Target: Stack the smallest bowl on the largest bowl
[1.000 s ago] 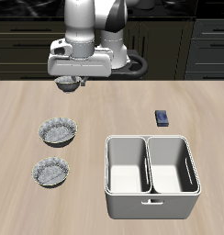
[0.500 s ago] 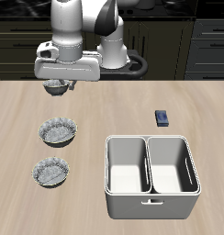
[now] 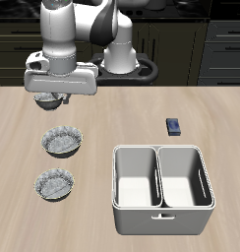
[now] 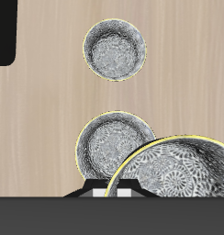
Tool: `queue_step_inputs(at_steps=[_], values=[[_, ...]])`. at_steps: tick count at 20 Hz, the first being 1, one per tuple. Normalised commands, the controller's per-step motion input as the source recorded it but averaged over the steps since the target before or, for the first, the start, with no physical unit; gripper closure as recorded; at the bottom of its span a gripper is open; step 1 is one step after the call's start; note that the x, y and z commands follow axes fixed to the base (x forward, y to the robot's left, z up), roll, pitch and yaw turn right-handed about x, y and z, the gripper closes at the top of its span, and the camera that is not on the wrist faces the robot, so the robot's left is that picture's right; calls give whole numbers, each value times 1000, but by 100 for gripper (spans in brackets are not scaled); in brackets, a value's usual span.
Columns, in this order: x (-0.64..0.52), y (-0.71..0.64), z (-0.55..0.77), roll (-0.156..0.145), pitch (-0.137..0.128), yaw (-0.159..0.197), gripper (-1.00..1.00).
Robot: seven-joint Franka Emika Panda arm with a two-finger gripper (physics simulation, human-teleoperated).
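My gripper (image 3: pixel 49 98) is shut on the smallest bowl (image 3: pixel 48 102), a tiny grey mottled bowl, and holds it above the table, behind the two wider bowls. In the wrist view the smallest bowl (image 4: pixel 178 170) fills the foreground close to the fingertips (image 4: pixel 112 193). The largest bowl (image 3: pixel 63 142) sits on the table just in front of the gripper. It also shows in the wrist view (image 4: pixel 106 147), partly covered by the held bowl. The slightly smaller look-alike bowl (image 3: pixel 55 184) lies nearer the table's front edge and shows in the wrist view (image 4: pixel 115 50) too.
A grey two-compartment bin (image 3: pixel 161 150) stands near the front edge, away from the bowls. A small dark blue object (image 3: pixel 173 125) lies behind it. A black shape (image 4: pixel 3 32) shows at the edge of the wrist view.
The arm has carried the smallest bowl sideways, away from the bin, and a little lower and forward, closer to the two wider bowls. The bowls on the table have not moved.
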Motion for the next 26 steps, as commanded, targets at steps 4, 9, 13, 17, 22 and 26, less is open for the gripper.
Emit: queue_step_inputs(at_steps=[4,9,13,17,22,26], values=[[102,9,-208,-13,34,-17,100],[61,218,-269,22,39,-4,100],[30,108,-215,17,32,-6,100],[-6,7,-198,-7,25,-12,100],[22,-104,-215,-26,31,-3,100],[25,38,-330,-9,47,14,100]])
